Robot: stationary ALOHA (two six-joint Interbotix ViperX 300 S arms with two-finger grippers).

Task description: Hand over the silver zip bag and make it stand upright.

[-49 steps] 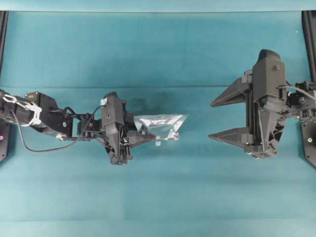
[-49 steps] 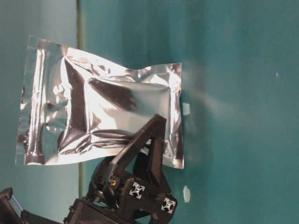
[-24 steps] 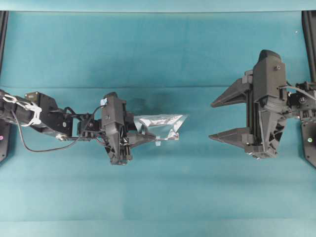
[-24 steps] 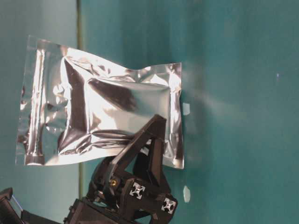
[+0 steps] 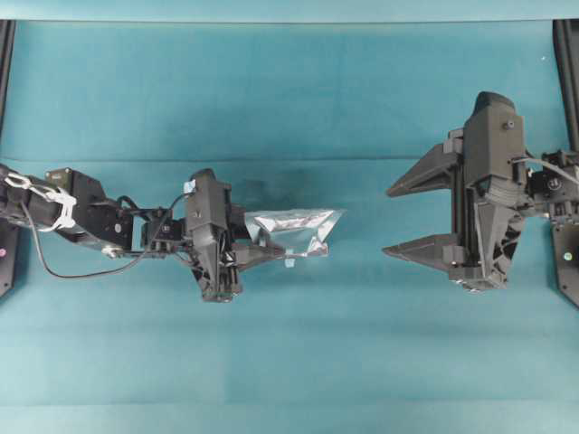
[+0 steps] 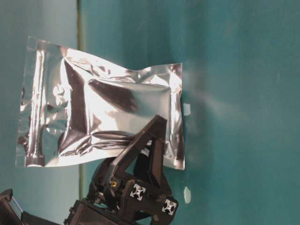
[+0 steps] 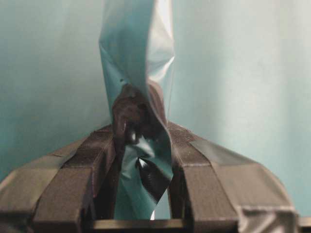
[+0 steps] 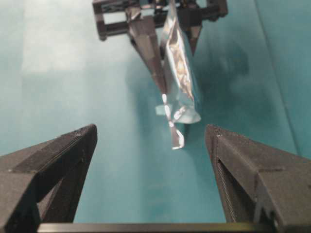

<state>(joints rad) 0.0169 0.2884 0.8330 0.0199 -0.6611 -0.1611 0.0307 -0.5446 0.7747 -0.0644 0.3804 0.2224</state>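
Observation:
The silver zip bag [image 5: 294,231] is a crinkled foil pouch held upright on the teal table. My left gripper [image 5: 256,242] is shut on its left end, and the bag sticks out to the right. It also shows in the table-level view [image 6: 103,112], in the left wrist view [image 7: 141,73] pinched edge-on between the jaws, and in the right wrist view [image 8: 181,82]. My right gripper [image 5: 391,220] is open wide and empty, to the right of the bag with a gap between them, its jaws facing the bag.
The teal table cloth [image 5: 289,362] lies under both arms. Black frame posts stand at the far left [image 5: 5,54] and far right [image 5: 568,54] edges. A seam in the backdrop [image 6: 78,28] shows behind the bag.

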